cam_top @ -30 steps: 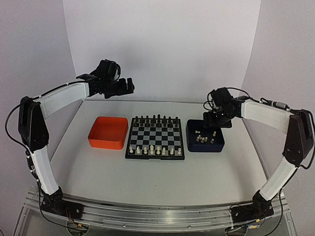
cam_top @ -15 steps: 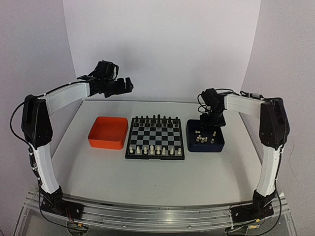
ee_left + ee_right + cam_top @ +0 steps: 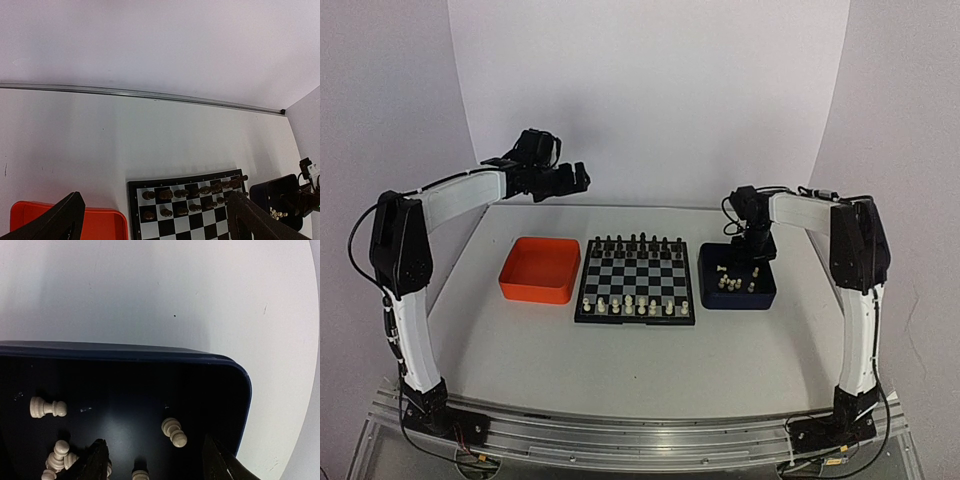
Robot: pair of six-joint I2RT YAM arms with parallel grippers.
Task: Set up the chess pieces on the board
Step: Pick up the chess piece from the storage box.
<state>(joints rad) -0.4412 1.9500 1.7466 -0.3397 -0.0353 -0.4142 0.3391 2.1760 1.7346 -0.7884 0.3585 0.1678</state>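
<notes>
1. The chess pieces (image 3: 731,283) not yet placed are lying loose in the dark blue tray (image 3: 767,292), directly under the right gripper (image 3: 752,254). The tray is acting as their supply bin.
2. In the wrist view one of them is lying tipped on its side on the tray floor. One pawn-like piece (image 3: 174,432) is sitting just ahead of the fingertips, within the span of the opening.
3. The right gripper is pointing down into the tray with its fingers (image 3: 98,462) spread fairly wide and nothing between them. This looks like lining up for a pick rather than carrying.
4. More white pieces are standing on the board (image 3: 638,272), just to the inner side of that gripper, in the closer of the two rows nearest the arm bases. Those rows appear only partly filled, but the pieces are too small to count.
5. The black pieces (image 3: 636,243) are lining the board's far rows, so that side seems finished.
6. The left gripper (image 3: 575,178) is hanging high over the far part of the table (image 3: 620,360), wide open and empty. The orange tray (image 3: 538,268) and the board are lying below and ahead of it, and it is probably parked clear of the working arm.
7. Because the pieces are tiny and mostly standing, the next grasp is likely calling for a careful descent and a narrow closing.
</notes>
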